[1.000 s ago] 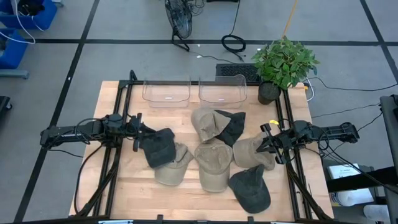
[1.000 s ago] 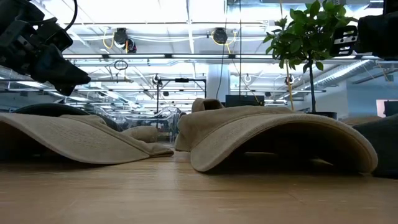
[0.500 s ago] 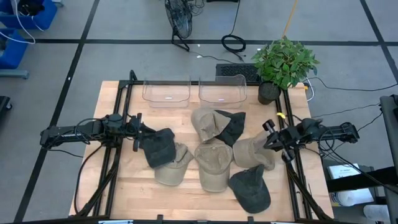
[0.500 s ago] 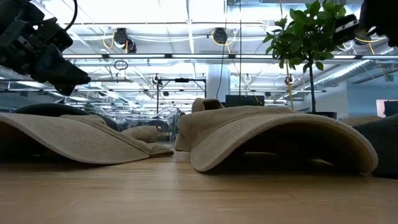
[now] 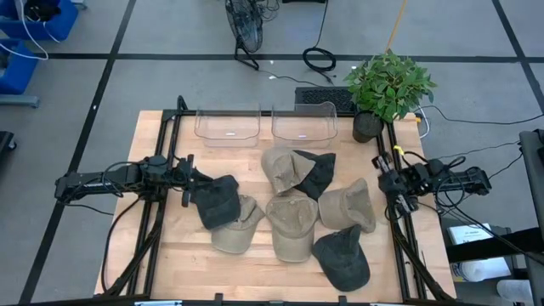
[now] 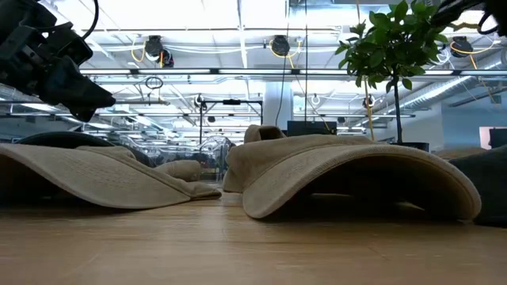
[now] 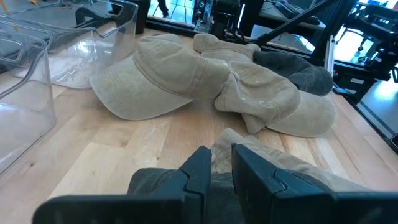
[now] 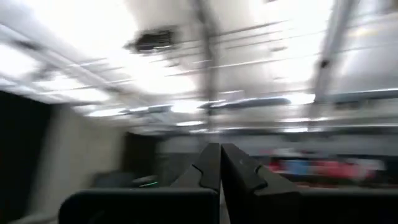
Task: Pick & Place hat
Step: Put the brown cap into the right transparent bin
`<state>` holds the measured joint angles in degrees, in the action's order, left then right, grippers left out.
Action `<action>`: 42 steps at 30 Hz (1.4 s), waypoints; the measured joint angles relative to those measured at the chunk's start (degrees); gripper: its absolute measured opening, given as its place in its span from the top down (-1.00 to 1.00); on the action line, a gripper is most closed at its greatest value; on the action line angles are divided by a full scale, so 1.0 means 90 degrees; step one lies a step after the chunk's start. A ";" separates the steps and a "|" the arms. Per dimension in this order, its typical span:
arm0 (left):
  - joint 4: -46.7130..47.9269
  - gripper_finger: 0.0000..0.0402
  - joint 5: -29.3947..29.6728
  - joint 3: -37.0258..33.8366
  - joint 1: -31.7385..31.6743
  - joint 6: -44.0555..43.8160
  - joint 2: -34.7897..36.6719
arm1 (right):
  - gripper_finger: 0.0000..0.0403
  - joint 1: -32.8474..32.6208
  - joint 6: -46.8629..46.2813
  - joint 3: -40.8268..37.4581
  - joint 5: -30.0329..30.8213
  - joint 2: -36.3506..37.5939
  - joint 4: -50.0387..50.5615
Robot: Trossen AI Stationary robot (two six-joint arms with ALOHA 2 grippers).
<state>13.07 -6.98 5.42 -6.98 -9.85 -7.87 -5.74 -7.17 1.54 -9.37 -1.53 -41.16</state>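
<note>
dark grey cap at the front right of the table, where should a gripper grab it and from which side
The dark grey cloth cap lies flat and alone at the table's front, touching only the tan cap beside it. Probably best taken from straight above, pinching the soft crown fabric; its front and right sides are free. The right gripper, shut, is nearest.

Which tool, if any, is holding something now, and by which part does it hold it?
The left tool hovers part open above the dark grey fabric cap, holding nothing. The right tool holds nothing.
</note>
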 joint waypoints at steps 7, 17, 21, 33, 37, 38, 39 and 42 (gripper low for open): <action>-0.0001 0.65 0.0002 0.0001 -0.0002 0.0001 0.0000 | 1.00 0.0003 0.0449 0.1022 0.1543 -0.1428 0.0033; 0.0002 0.65 -0.0001 0.0001 -0.0002 0.0000 0.0000 | 1.00 0.0004 -0.0410 0.3409 0.2866 -0.4652 0.1776; 0.0001 0.65 0.0000 0.0001 -0.0002 0.0002 0.0001 | 1.00 -0.0059 -0.1331 0.4468 0.2842 -0.5528 0.3660; -0.0001 0.65 0.0000 0.0001 -0.0002 0.0000 0.0001 | 1.00 -0.0332 -0.3096 0.6527 0.2694 -0.6749 0.7651; -0.0001 0.65 0.0000 0.0001 -0.0001 0.0002 0.0001 | 1.00 -0.0335 -0.3646 0.6608 0.2692 -0.6828 0.8346; -0.0001 0.65 0.0000 -0.0001 0.0000 0.0001 0.0001 | 1.00 -0.0335 -0.3754 0.6608 0.2689 -0.6828 0.8520; 0.0000 0.65 0.0000 0.0000 -0.0002 0.0000 0.0001 | 1.00 -0.0335 -0.3836 0.6608 0.2680 -0.6828 0.8719; -0.0001 0.65 0.0000 0.0001 -0.0002 0.0002 0.0001 | 1.00 -0.0335 -0.3934 0.6608 0.2680 -0.6831 0.9169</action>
<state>13.06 -6.98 5.43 -7.01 -9.83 -7.86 -8.75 -42.58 61.01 14.74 -63.00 41.36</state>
